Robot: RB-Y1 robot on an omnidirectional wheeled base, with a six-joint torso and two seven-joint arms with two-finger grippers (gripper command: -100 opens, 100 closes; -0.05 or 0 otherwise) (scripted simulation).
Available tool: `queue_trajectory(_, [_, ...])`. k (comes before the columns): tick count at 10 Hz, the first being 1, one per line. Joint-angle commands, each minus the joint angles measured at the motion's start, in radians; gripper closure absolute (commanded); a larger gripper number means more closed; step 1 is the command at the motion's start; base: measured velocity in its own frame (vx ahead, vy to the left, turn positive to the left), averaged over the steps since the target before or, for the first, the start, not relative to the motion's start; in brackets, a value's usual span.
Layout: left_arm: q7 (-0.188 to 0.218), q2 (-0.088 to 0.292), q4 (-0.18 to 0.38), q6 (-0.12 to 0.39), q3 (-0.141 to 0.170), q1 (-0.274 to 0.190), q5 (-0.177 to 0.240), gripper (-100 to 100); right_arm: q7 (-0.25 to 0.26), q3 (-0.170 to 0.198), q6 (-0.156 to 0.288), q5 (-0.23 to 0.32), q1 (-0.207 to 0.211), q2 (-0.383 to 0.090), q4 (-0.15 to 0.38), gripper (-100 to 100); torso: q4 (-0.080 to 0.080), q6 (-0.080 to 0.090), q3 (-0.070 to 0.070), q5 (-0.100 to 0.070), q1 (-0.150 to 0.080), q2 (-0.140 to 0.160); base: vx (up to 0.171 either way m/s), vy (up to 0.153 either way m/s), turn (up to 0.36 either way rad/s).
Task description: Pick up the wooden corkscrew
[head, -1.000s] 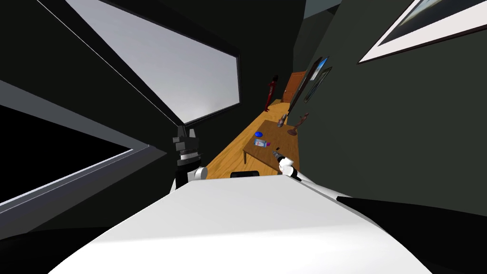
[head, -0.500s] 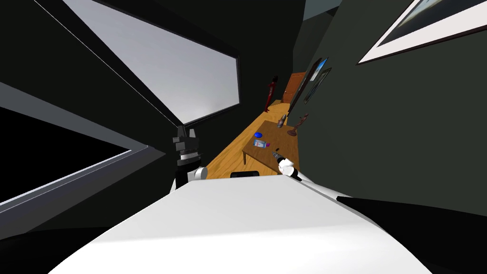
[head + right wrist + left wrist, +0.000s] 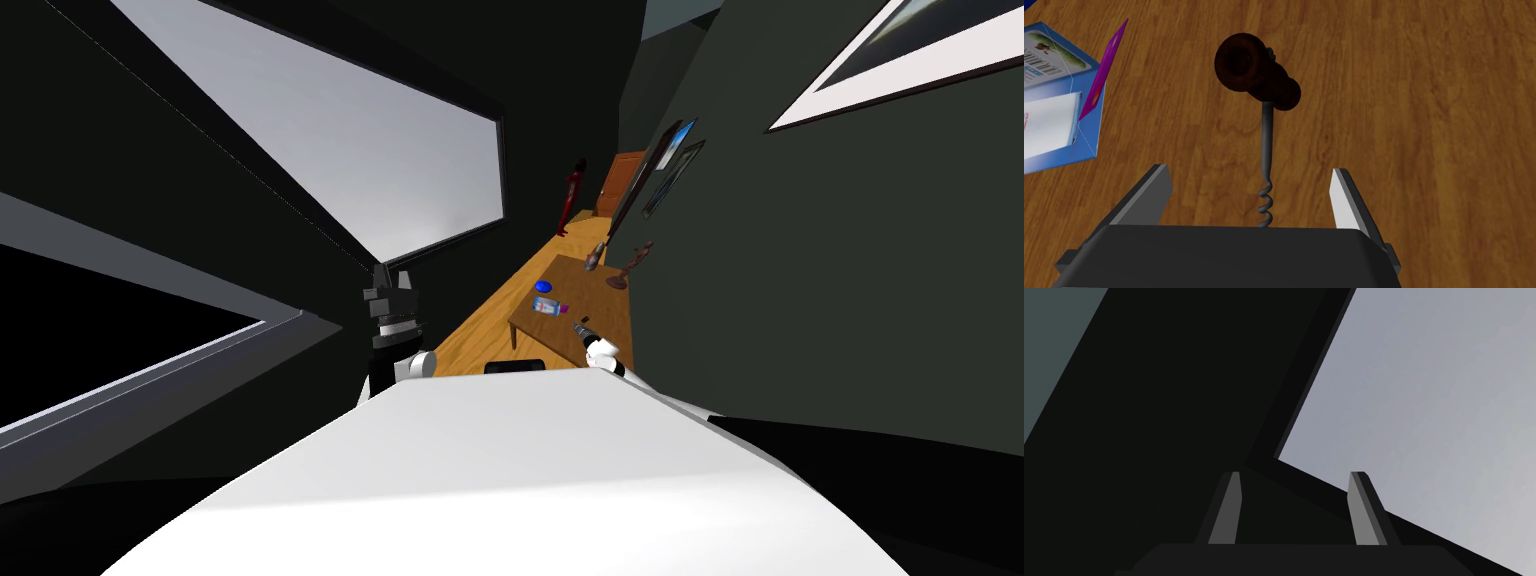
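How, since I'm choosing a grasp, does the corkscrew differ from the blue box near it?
The corkscrew is slender, a dark brown handle on a thin grey spiral shaft; the box is blocky, blue and white with a magenta flap. The corkscrew sits between the open fingers of the right gripper; the box lies outside them. Both rest on the wooden table.

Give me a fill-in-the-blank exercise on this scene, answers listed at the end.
1. The corkscrew with a dark brown wooden handle and grey metal spiral lies on the brown wooden table, its ____ farthest from the right claw.
2. The right claw's fingers stand ____, one either side of the spiral.
3. The left claw is open and holds ____.
4. The blue and white rectangular box lies on the same ____.
Missing words: handle; open; nothing; table.
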Motion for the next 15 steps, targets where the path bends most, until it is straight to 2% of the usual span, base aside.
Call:
queue_trajectory(1, [0.0,0.0,0.0,0.0,0.0,0.0,0.0,0,0.0,0.0,0.0,0.0,0.0,0.0,0.0,-100,0.0,0.0,0.0,0.0,0.0,0.0,0.013,-0.004,-0.001])
queue_trajectory(2, [0.0,0.0,0.0,0.0,0.0,0.0,0.0,0,0.006,-0.002,0.001,-0.002,0.0,0.0,0.002,100,0.0,0.0,0.001,0.0,0.001,0.002,0.0,0.0,0.0])
queue_trajectory(6, [0.0,0.0,0.0,0.0,0.0,0.0,0.0,0,0.009,0.001,0.003,0.0,-0.001,-0.002,0.0,100,0.0,0.001,0.001,-0.003,-0.001,0.002,0.0,-0.001,0.005])
queue_trajectory(7, [0.0,0.0,0.0,0.0,0.0,0.0,0.0,0,0.008,0.001,0.003,0.0,-0.001,-0.002,0.0,0,0.0,0.001,0.0,-0.003,-0.001,0.001,0.0,0.0,0.0])
queue_trajectory(8, [0.0,0.0,0.0,0.0,0.0,0.0,0.0,0,0.004,0.0,-0.006,0.003,-0.023,-0.017,0.028,100,0.0,0.001,0.0,-0.003,-0.001,0.001,-0.058,0.01,-0.034])
queue_trajectory(10, [0.0,0.0,0.0,0.0,0.0,0.0,0.0,0,-0.016,0.008,-0.016,0.018,-0.042,-0.031,0.046,100,0.0,0.001,0.003,-0.002,0.0,0.006,-0.093,0.033,-0.026])
queue_trajectory(11, [0.0,0.0,0.0,0.0,0.0,0.0,0.0,0,-0.042,0.019,-0.029,0.037,-0.068,-0.05,0.07,100,0.001,0.001,0.004,-0.002,0.001,0.007,-0.125,0.067,-0.046])
queue_trajectory(13, [0.0,0.0,0.0,0.0,0.0,0.0,0.0,0,-0.042,0.019,-0.029,0.037,-0.068,-0.05,0.07,100,0.001,0.001,0.004,-0.002,0.002,0.008,-0.062,0.027,-0.008])
queue_trajectory(14, [0.0,0.0,0.0,0.0,0.0,0.0,0.0,0,-0.063,0.025,-0.03,0.045,-0.063,-0.048,0.062,100,0.001,0.0,0.003,-0.002,0.0,0.005,-0.009,0.002,0.001])
queue_trajectory(15, [0.0,0.0,0.0,0.0,0.0,0.0,0.0,0,-0.056,0.023,-0.03,0.043,-0.064,-0.048,0.064,0,0.0,0.0,0.001,-0.002,-0.001,0.003,0.0,0.0,0.0])
